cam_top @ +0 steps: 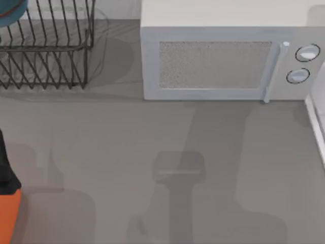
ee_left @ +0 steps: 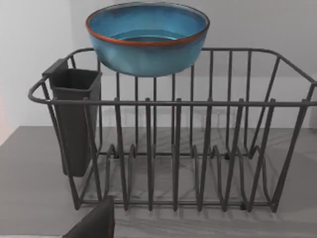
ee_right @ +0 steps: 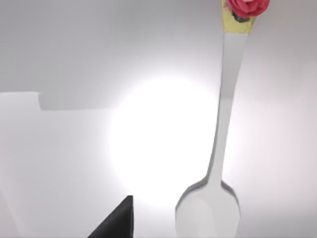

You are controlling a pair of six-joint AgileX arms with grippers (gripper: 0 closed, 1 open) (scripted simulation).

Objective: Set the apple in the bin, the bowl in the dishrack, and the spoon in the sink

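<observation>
bowl (ee_left: 146, 38) sits on dishrack (ee_left: 173, 148) rim, ahead of left claw | spoon (ee_right: 218, 148) lies lengthwise — bowl-end toward right claw, nearer arm | both claws' grip: cannot tell

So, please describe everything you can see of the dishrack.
The dishrack is made of thin dark wire, with a rounded top rail, upright bars along its sides and a row of looped prongs on its floor. A dark boxy cup hangs on one end of its rail. It stands on the grey counter, at the top view's far left beside the white microwave. The blue bowl sits at its top rail.
</observation>
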